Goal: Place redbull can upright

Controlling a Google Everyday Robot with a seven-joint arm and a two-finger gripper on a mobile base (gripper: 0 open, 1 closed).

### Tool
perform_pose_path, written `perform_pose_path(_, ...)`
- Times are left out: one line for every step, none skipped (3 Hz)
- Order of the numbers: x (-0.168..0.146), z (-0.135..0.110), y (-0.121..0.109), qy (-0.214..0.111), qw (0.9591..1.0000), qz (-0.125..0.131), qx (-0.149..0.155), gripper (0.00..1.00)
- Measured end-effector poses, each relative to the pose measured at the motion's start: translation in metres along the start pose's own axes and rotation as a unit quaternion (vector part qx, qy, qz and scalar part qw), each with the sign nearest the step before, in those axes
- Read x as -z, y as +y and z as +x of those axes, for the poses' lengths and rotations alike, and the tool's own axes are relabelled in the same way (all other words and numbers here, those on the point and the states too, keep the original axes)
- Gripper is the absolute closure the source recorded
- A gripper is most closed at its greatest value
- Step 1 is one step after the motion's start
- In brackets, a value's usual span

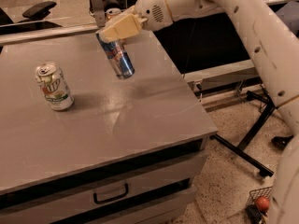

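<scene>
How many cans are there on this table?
2. The redbull can hangs tilted in the gripper over the table; the white-and-green can stands upright on its left side. Another may be hidden behind the gripper.

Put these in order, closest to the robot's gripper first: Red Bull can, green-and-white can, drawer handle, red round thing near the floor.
The gripper is over the far side of the table.
1. redbull can: in its grip, tilted.
2. white-and-green can: standing on the table, picture's left.
3. drawer handle: table's front, below.
4. red round thing: low, bottom-right corner.
</scene>
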State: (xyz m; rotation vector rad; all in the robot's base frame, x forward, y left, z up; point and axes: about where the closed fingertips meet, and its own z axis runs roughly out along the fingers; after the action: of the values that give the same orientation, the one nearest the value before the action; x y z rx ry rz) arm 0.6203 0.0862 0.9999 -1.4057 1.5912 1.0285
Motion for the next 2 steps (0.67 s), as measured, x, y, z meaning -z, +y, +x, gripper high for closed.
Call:
perform_pose_path(0.013, 0.011, 0.022, -0.068, 0.9966, -0.016, 0.043, 1.0)
perform_pose_path(0.019, 0.023, 0.037, -0.111, 0.9902, -0.017, 0.082, 1.0)
